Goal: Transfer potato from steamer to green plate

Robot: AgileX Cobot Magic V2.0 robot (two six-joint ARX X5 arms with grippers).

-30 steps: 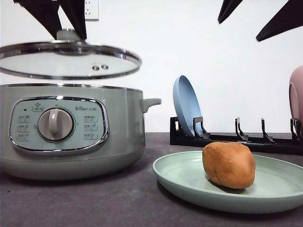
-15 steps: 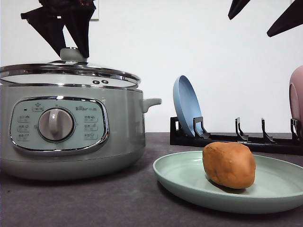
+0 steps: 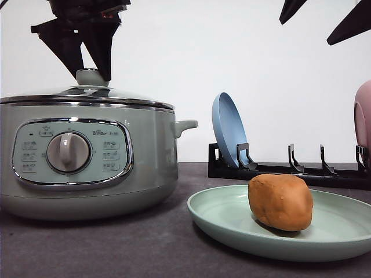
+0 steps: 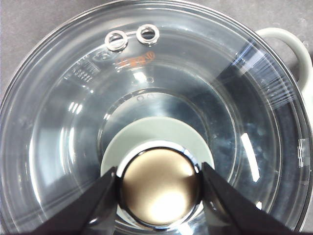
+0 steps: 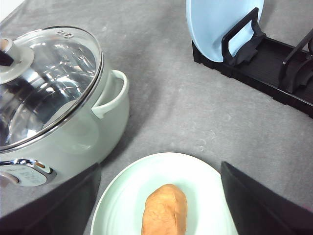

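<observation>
The orange-brown potato [image 3: 281, 201] [image 5: 165, 210] lies on the pale green plate [image 3: 220, 217] [image 5: 122, 196] at the front right. On the left stands the sage-green steamer [image 3: 151, 156] [image 5: 93, 127], its glass lid [image 3: 116, 97] [image 4: 63, 122] seated on the rim. My left gripper [image 3: 88, 76] [image 4: 159, 176] comes down from above and is shut on the lid's knob [image 4: 159, 188], a finger pressed to each side. High over the plate, my right gripper [image 3: 319, 20] [image 5: 160, 165] hangs open with nothing in it.
A black dish rack [image 3: 278, 169] [image 5: 274, 58] runs along the back right, holding a blue plate [image 3: 229, 130] [image 5: 220, 19] upright and a pink plate [image 3: 363, 116] at the far right edge. Bare grey tabletop lies between steamer and plate.
My left gripper has lowered the lid from above the steamer until it sits on the rim. The right gripper shifted slightly earlier and now holds still.
</observation>
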